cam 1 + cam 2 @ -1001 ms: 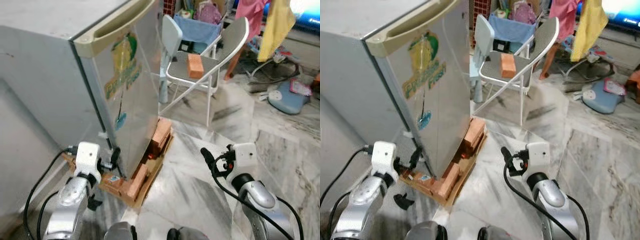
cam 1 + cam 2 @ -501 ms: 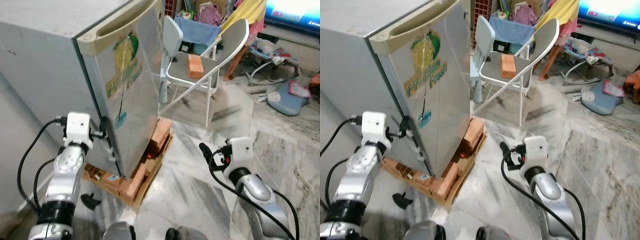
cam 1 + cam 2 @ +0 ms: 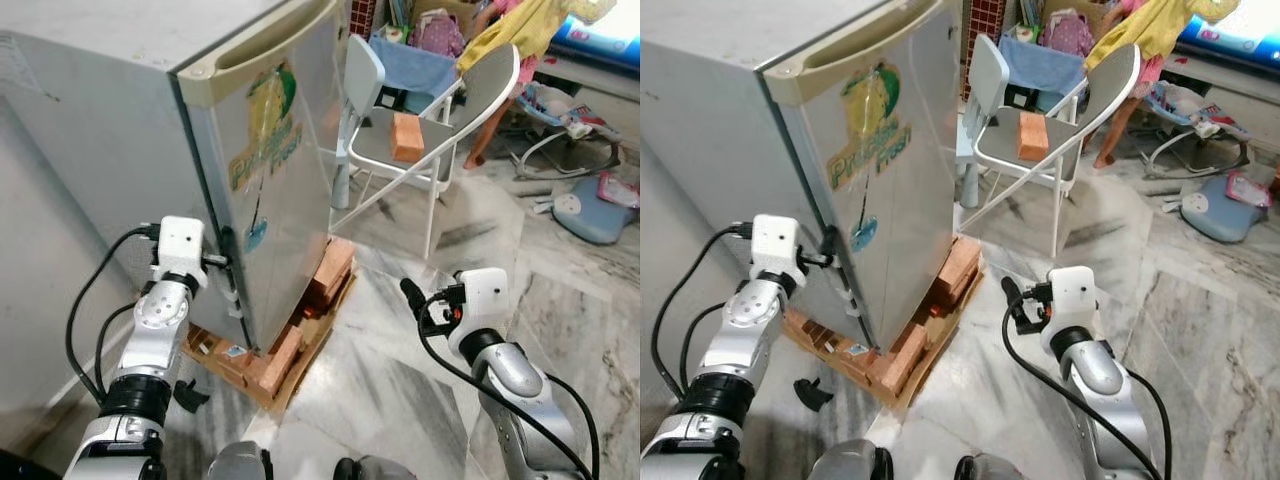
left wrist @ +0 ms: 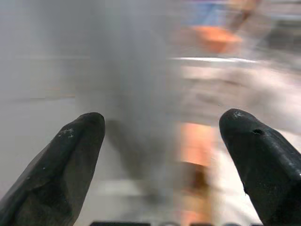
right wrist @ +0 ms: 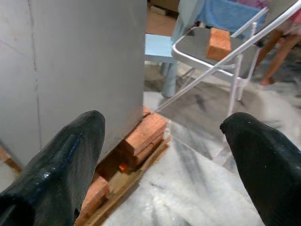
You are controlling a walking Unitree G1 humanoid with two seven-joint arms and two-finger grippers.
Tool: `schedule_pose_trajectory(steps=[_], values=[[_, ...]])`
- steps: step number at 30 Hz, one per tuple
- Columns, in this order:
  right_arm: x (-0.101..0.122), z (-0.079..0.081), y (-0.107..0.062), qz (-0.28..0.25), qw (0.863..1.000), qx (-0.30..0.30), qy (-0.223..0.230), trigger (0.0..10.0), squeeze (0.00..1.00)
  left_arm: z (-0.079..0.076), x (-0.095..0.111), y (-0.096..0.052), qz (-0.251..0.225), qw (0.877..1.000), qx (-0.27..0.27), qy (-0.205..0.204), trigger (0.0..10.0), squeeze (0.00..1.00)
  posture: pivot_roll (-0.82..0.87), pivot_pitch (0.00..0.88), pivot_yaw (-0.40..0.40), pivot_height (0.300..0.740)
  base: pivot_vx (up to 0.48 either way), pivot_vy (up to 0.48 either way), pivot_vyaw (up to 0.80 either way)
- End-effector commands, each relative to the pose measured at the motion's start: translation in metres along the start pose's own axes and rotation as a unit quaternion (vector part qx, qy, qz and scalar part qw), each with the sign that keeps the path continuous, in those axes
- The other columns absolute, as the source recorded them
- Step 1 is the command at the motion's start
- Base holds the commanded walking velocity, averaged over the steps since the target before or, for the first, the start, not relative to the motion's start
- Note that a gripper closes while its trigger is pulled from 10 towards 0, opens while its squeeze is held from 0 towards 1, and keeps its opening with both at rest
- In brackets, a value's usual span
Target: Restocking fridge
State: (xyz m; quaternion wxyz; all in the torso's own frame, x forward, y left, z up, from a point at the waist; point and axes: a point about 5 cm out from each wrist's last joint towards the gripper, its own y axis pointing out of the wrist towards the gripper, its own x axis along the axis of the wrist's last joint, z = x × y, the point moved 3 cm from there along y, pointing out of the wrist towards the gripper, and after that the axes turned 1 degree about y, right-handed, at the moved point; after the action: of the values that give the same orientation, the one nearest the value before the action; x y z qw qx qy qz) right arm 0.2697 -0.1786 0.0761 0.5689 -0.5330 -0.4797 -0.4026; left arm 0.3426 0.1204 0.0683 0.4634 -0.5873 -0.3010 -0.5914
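Note:
A small silver fridge [image 3: 285,200] stands with its door shut, a beige handle along the top and a fruit sticker on the front. It rests on red bricks [image 3: 333,273] and a wooden board. My left gripper [image 3: 228,272] is open at the door's side edge, about mid height, fingers against the seam. In the blurred left wrist view the left gripper [image 4: 162,155] has the grey edge of the fridge between its spread fingers. My right gripper [image 3: 410,292] hovers open over the marble floor to the right of the fridge, holding nothing.
A grey folding chair [image 3: 440,120] with a brick [image 3: 407,137] on its seat stands behind the fridge. A person [image 3: 520,25] is beyond it. A blue baby seat [image 3: 590,210] lies at the far right. A small black object [image 3: 188,395] lies on the floor by my left arm.
My left arm has risen from near the fridge's base to mid height at the door's edge. The camera has shifted slightly. The right gripper has stayed about where it was.

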Motion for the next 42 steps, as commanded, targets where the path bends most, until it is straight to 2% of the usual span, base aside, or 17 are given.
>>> schedule_pose_trajectory(steps=[1,7,9,12,15,16,18,19,20,23,25,28,31,33,34,36,42], values=[[-0.001,-0.017,-0.005,0.000,0.998,-0.053,-0.014,10.0,0.00,-0.043,0.007,0.004,-0.004,0.993,-0.118,0.026,10.0,0.00,0.08,0.036,-0.055,0.740,0.000,0.000,0.00],[-0.013,-0.044,-0.016,0.025,0.989,-0.146,-0.010,10.0,0.00,-0.116,0.032,-0.008,-0.045,0.960,-0.276,0.016,10.0,0.00,0.07,0.037,-0.040,0.740,0.000,0.000,0.00],[-0.013,-0.046,-0.017,0.024,0.987,-0.156,-0.011,10.0,0.00,-0.126,0.036,-0.012,-0.053,0.955,-0.292,0.016,10.0,0.00,0.07,0.037,-0.037,0.740,0.000,0.000,0.00],[-0.013,-0.047,-0.017,0.024,0.987,-0.160,-0.010,10.0,0.00,-0.126,0.035,-0.016,-0.056,0.955,-0.291,0.007,10.0,0.00,0.07,0.037,-0.035,0.740,0.000,0.000,0.00],[-0.014,-0.046,-0.015,0.023,0.987,-0.162,-0.006,10.0,0.00,-0.093,0.026,-0.011,-0.054,0.978,-0.201,0.008,10.0,0.00,0.08,0.039,-0.032,0.740,0.000,0.000,0.00],[-0.014,-0.045,-0.014,0.022,0.986,-0.163,-0.006,10.0,0.00,-0.069,0.019,-0.011,-0.045,0.989,-0.143,0.005,10.0,0.00,0.08,0.040,-0.029,0.740,0.000,0.000,0.00],[-0.015,-0.044,-0.014,0.023,0.986,-0.164,-0.006,10.0,0.00,-0.055,0.016,-0.016,-0.042,0.992,-0.118,-0.007,10.0,0.00,0.08,0.040,-0.029,0.740,0.000,0.000,0.00],[-0.015,-0.044,-0.013,0.024,0.986,-0.164,-0.005,10.0,0.00,-0.038,0.012,-0.023,-0.038,0.996,-0.078,-0.008,10.0,0.00,0.08,0.040,-0.029,0.740,0.000,0.000,0.00],[-0.016,-0.044,-0.013,0.024,0.986,-0.165,-0.005,10.0,0.00,-0.034,0.011,-0.024,-0.036,0.997,-0.068,-0.007,10.0,0.00,0.08,0.040,-0.029,0.740,0.000,0.000,0.00],[-0.016,-0.043,-0.012,0.024,0.986,-0.166,-0.004,10.0,0.00,-0.012,-0.004,-0.049,-0.015,0.999,-0.028,-0.022,10.0,0.00,0.10,0.046,-0.026,0.740,0.000,0.000,0.00],[-0.016,-0.043,-0.012,0.024,0.986,-0.166,-0.003,10.0,0.00,-0.008,-0.008,-0.054,-0.010,0.999,-0.019,-0.028,10.0,0.00,0.10,0.047,-0.026,0.740,0.000,0.000,0.00],[-0.017,-0.043,-0.011,0.027,0.986,-0.164,-0.004,10.0,0.00,0.001,-0.025,-0.074,0.013,0.999,-0.002,-0.029,10.0,0.00,0.11,0.051,-0.032,0.740,0.000,0.000,0.00],[-0.018,-0.043,-0.010,0.029,0.986,-0.162,-0.004,10.0,0.00,0.010,-0.031,-0.077,0.020,0.999,0.024,-0.020,10.0,0.00,0.11,0.053,-0.037,0.740,0.000,0.000,0.00],[-0.018,-0.042,-0.010,0.029,0.986,-0.161,-0.004,10.0,0.00,0.015,-0.031,-0.077,0.019,0.999,0.039,-0.019,10.0,0.00,0.11,0.053,-0.037,0.740,0.000,0.000,0.00],[-0.017,-0.042,-0.008,0.029,0.987,-0.160,-0.004,10.0,0.00,0.028,-0.032,-0.072,0.017,0.997,0.074,-0.022,10.0,0.00,0.11,0.052,-0.043,0.740,0.000,0.000,0.00],[-0.015,-0.040,-0.006,0.026,0.987,-0.156,0.000,10.0,0.00,0.040,-0.028,-0.065,0.008,0.995,0.099,-0.022,10.0,0.00,0.10,0.051,-0.047,0.740,0.000,0.000,0.00],[-0.011,-0.039,-0.004,0.019,0.988,-0.151,0.008,10.0,0.00,0.052,-0.014,-0.050,-0.014,0.992,0.119,-0.023,10.0,0.00,0.09,0.050,-0.054,0.740,0.000,0.000,0.00]])
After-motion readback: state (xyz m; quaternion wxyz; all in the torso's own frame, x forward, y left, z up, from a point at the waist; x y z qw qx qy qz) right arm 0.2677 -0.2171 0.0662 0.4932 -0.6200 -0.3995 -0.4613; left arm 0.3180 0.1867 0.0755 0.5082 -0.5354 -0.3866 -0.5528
